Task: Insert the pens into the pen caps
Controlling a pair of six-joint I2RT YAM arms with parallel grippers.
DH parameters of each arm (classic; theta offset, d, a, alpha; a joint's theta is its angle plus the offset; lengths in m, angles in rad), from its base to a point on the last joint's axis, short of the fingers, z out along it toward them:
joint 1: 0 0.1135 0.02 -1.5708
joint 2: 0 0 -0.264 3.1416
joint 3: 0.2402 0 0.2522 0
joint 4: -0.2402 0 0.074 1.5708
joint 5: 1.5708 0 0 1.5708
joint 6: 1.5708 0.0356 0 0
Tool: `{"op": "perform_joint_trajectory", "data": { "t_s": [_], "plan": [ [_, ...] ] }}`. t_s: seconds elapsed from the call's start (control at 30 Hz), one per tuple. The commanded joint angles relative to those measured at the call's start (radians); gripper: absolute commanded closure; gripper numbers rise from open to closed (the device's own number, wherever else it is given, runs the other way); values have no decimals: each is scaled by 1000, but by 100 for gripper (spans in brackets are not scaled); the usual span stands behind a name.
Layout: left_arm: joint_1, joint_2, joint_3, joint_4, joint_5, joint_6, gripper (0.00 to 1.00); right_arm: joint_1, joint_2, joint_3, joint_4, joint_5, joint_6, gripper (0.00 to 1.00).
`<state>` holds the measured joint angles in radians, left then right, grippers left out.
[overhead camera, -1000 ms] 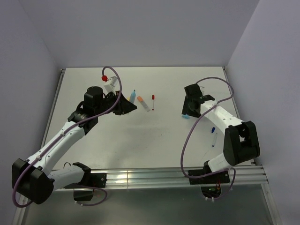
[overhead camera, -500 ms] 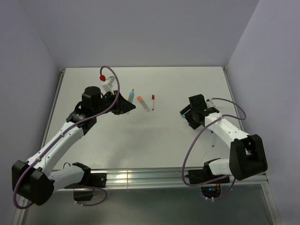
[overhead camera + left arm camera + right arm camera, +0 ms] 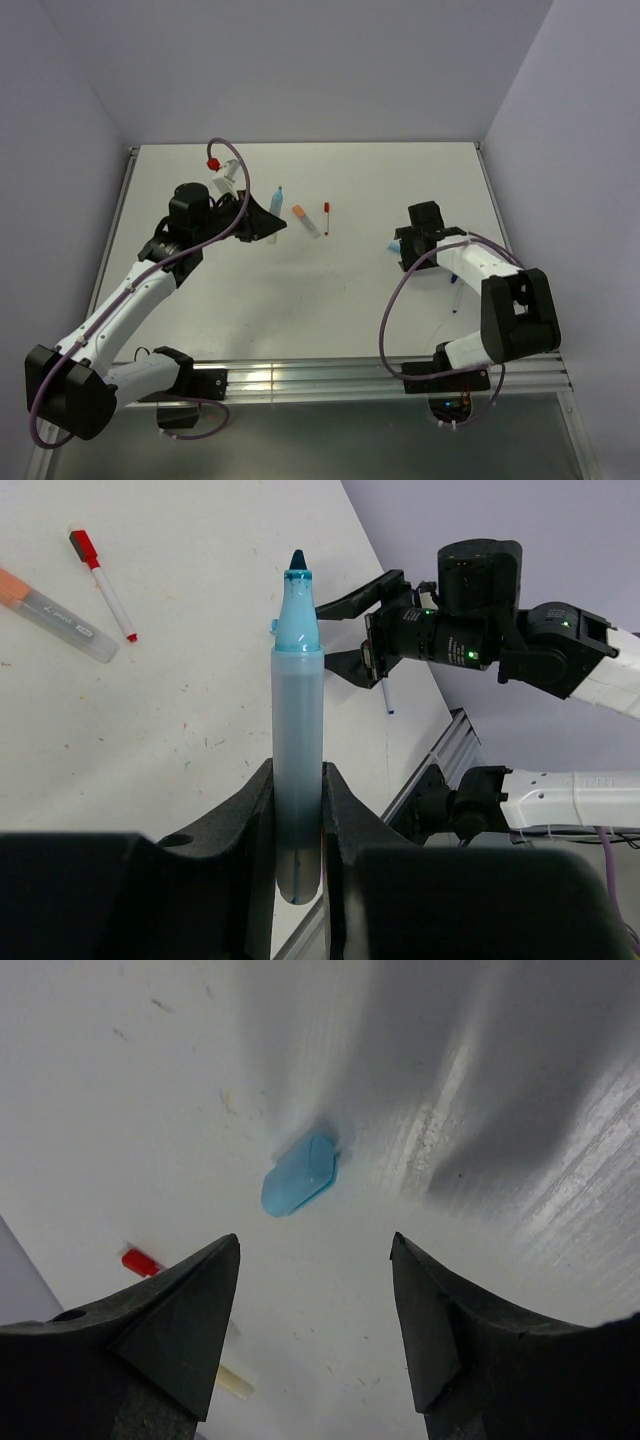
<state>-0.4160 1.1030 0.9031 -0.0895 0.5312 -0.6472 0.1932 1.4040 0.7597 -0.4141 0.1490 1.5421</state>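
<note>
- Slippage looks the likeliest trouble. The left gripper (image 3: 298,780) is clamped only on the back end of the light blue marker (image 3: 297,730). The long body and bare tip stick far out, and I'd expect them to pivot if the cap is pushed on off-line.
- The light blue cap (image 3: 298,1175) lies flat on the table (image 3: 120,1080), just ahead of the fingers of the right gripper (image 3: 315,1260). Those fingers stand wide apart and touch nothing.
- The cap sits askew to the fingers, so closing on it could squirt it sideways or pinch it by a corner.
- Which end of the cap is open I cannot tell. Picked up the wrong way round, it would meet the tip with its shut end.
- The dark blue pen (image 3: 455,292) lies close beside the right arm, and a careless swing might sweep it away.
- The orange-capped marker (image 3: 308,221) and the red pen (image 3: 326,217) lie well apart from both grippers, so I'd judge them safe.
</note>
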Motion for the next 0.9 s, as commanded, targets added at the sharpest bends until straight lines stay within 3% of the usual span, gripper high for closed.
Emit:
{"op": "perform_joint_trajectory", "data": {
  "t_s": [0.0, 0.57, 0.73, 0.87],
  "plan": [
    [9, -28, -9, 54, 32, 0, 100, -24, 38, 16, 31, -2, 82, 30],
    [23, -23, -13, 60, 43, -6, 100, -57, 200, 75, 46, -63, 136, 33],
    [26, -23, -15, 65, 46, -9, 100, -75, 233, 76, 38, -75, 125, 42],
    [28, -23, -15, 66, 53, -12, 100, -87, 245, 76, 34, -75, 112, 56]
  ]
}}
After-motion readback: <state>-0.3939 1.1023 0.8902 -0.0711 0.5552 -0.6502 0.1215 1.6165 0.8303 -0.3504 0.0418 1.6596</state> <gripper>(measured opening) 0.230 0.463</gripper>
